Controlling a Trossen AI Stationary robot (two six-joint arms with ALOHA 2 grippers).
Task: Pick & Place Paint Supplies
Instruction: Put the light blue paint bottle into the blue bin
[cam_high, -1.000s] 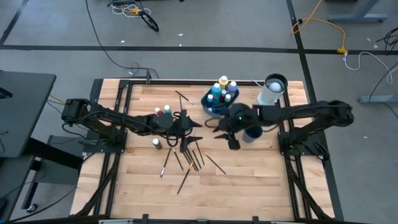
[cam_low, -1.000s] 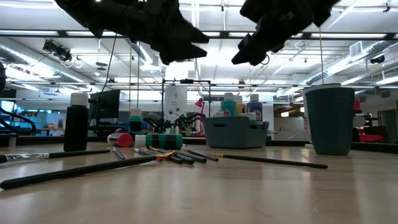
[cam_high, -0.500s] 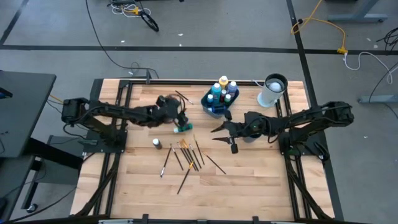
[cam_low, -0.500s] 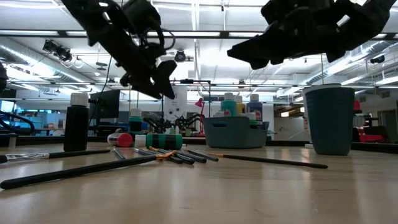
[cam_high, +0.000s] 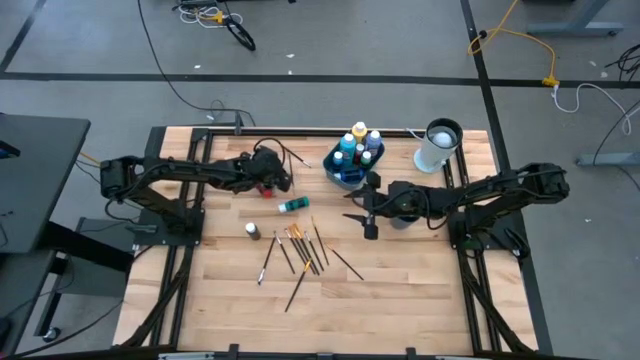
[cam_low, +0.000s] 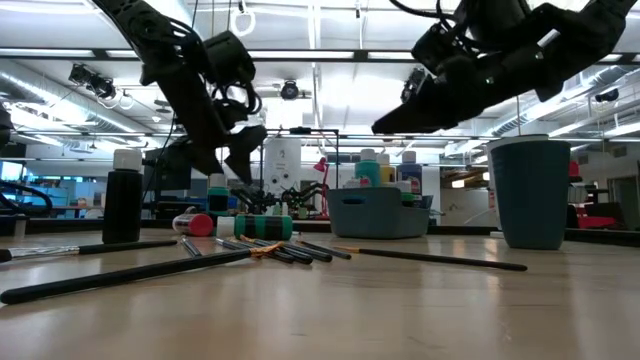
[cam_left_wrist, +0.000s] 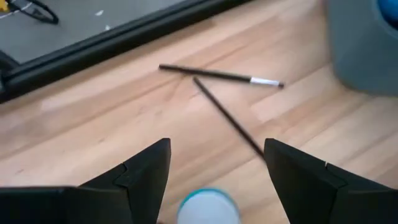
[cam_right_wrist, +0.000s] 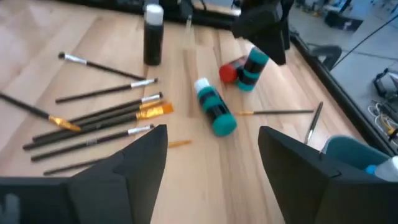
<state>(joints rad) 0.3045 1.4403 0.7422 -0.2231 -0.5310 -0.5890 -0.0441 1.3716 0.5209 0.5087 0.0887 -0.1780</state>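
My left gripper (cam_high: 272, 180) is open near the table's far side. It hangs over an upright teal bottle with a pale cap (cam_left_wrist: 207, 204), which shows between its fingers (cam_left_wrist: 217, 149), and a red bottle (cam_right_wrist: 229, 73) lies beside that one. My right gripper (cam_high: 355, 215) is open and hovers above the table's middle (cam_right_wrist: 211, 130). A green bottle (cam_high: 293, 205) lies on its side between the two grippers. A dark bottle (cam_high: 253, 231) stands upright. Several brushes (cam_high: 300, 250) lie flat in a loose bunch near the middle, and two more brushes (cam_left_wrist: 221, 76) lie crossed by the far edge.
A blue bin (cam_high: 335, 175) holding several bottles stands at the far middle. A tall white cylinder with a dark top (cam_high: 437, 145) stands to its right. A dark teal cup (cam_low: 530, 190) stands under my right arm. Bare wood lies along the near side.
My left gripper has moved from above the green bottle toward the far-left and come down over the upright teal bottle and the red one, staying open. The green bottle has lain still. My right gripper has opened wider over the middle and dipped a little.
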